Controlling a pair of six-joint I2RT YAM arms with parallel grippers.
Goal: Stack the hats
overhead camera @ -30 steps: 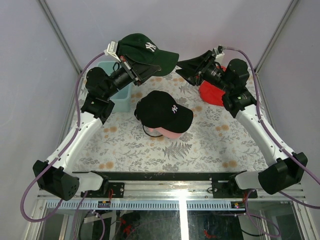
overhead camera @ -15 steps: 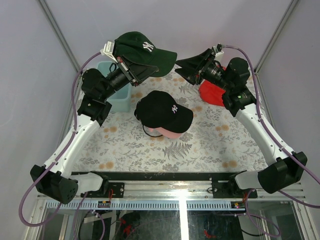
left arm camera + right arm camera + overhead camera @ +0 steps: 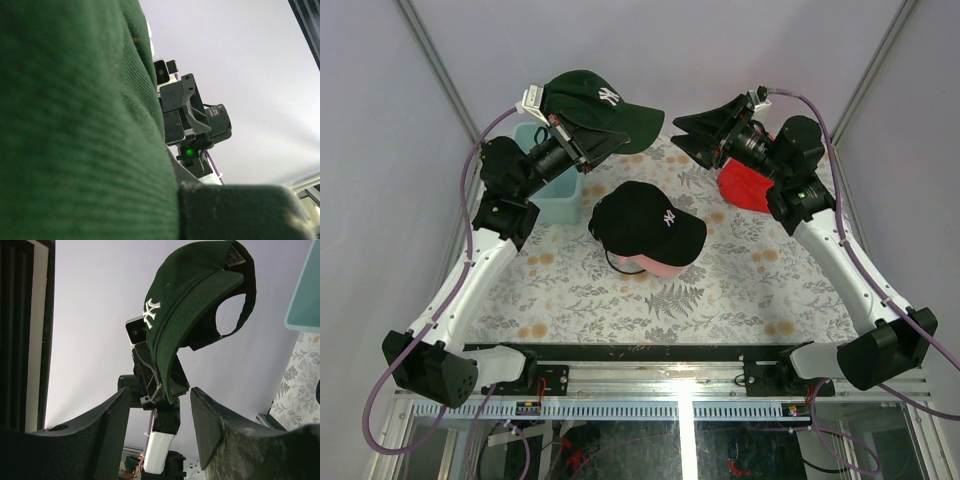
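Held aloft far left in clamped left gripper [image 3: 578, 150]: green cap [image 3: 600, 103], brim pointing right at empty, parted right gripper [image 3: 688, 130]. Black cap [image 3: 650, 222] stack nearer, below.

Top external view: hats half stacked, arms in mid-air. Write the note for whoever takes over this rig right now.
Left gripper: jaws shut on the dark green cap, held in the air over the back left of the table.
Right gripper: jaws open, empty, raised and facing that cap.
Done: black cap sits on the pink cap at table centre.
Left to do: set the dark green cap on the black cap and let go.
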